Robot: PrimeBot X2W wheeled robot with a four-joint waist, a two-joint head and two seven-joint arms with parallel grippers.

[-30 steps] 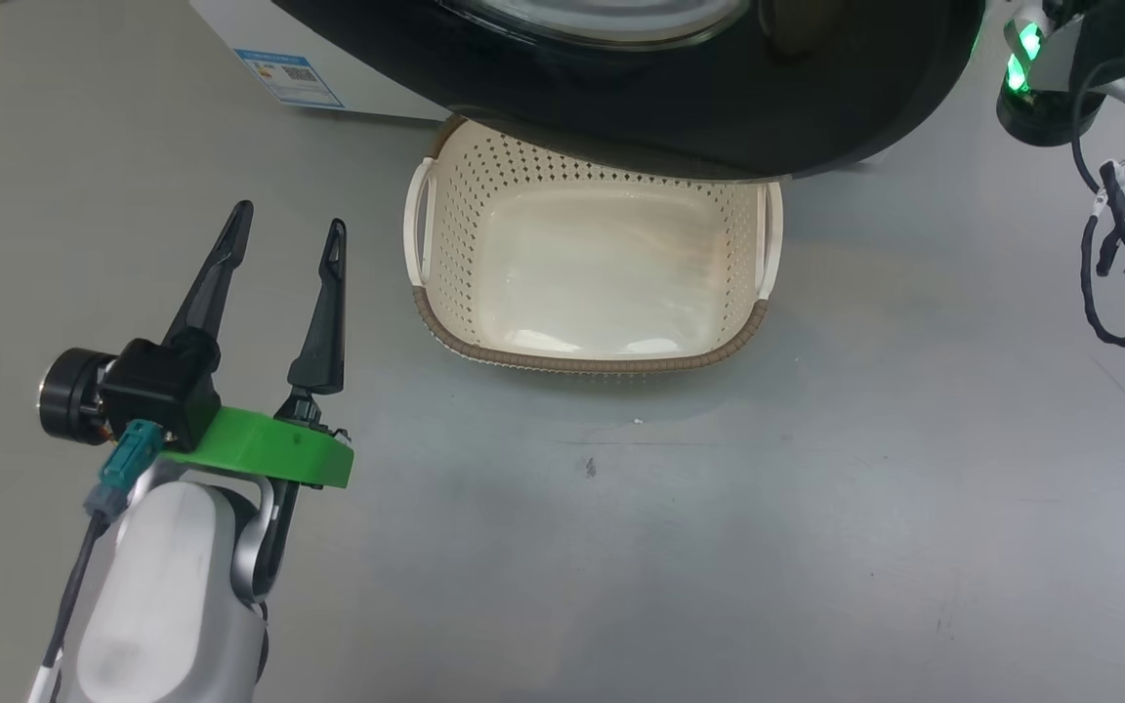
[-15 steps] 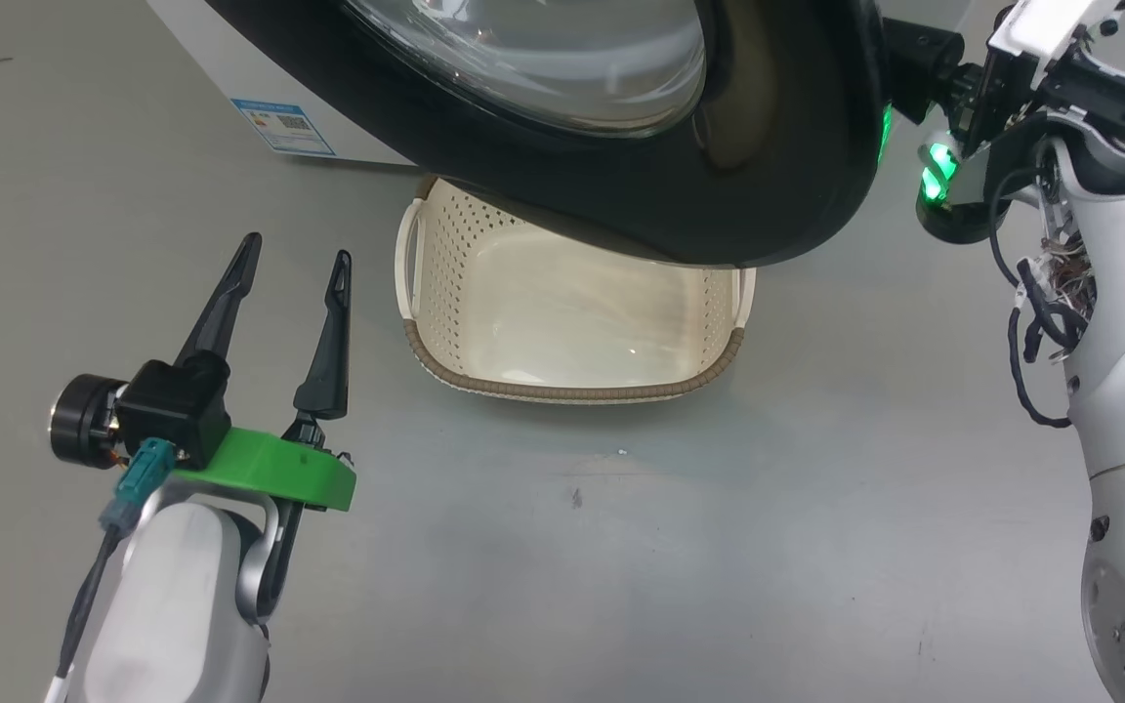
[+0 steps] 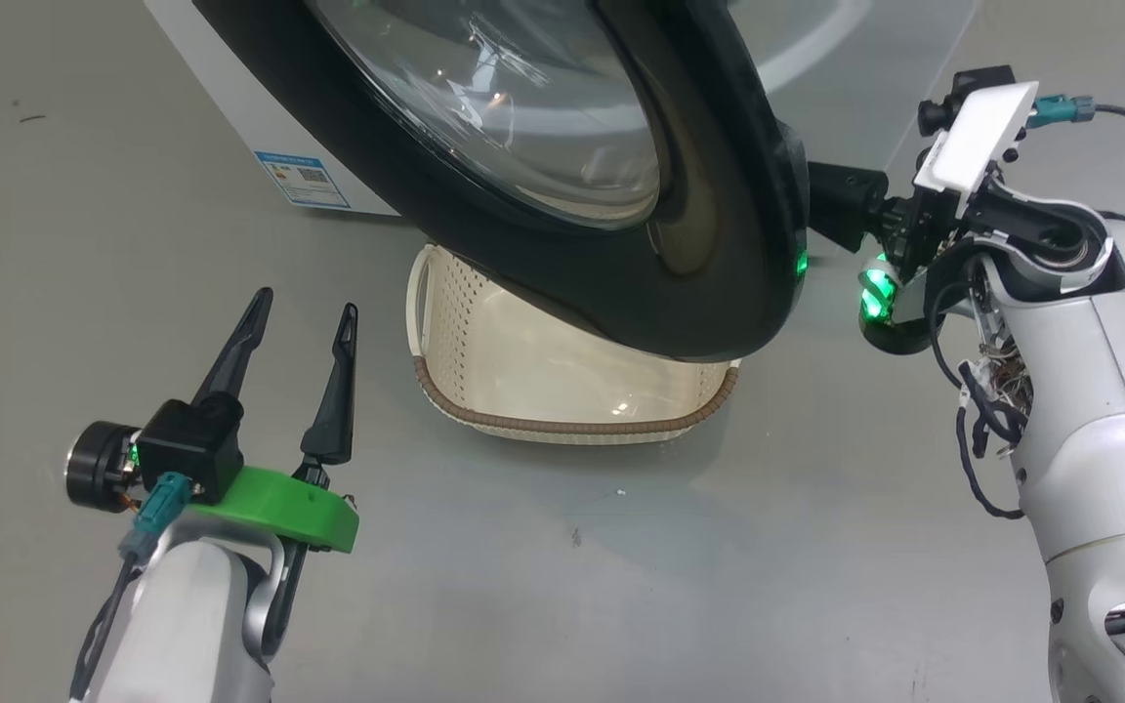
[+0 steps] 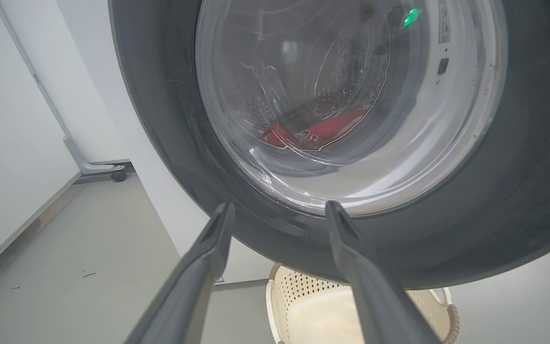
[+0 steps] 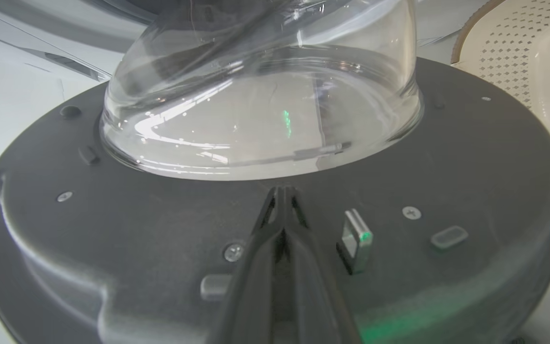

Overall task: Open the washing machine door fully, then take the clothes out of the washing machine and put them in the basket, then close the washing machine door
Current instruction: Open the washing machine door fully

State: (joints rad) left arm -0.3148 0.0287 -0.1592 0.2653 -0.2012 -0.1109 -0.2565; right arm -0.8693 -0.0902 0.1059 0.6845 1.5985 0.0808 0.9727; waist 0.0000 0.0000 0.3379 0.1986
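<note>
Left gripper [image 3: 309,300] parked low, jaws spread, empty, likely staged for the grab; basket [image 3: 562,418] waits under the part-open washing machine door [image 3: 719,244]; right gripper [image 5: 282,191], clenched empty, noses the door's inner face to shove it wide; clothes [image 4: 332,129] lie in the drum [image 4: 339,91].

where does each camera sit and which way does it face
Head view: on the head, facing down at the basket and washing machine door; left gripper and right arm show.
Left wrist view: between its open fingers, faces door glass, clothes beyond.
Right wrist view: along its shut fingers at door's inner side.
All share door and basket.
</note>
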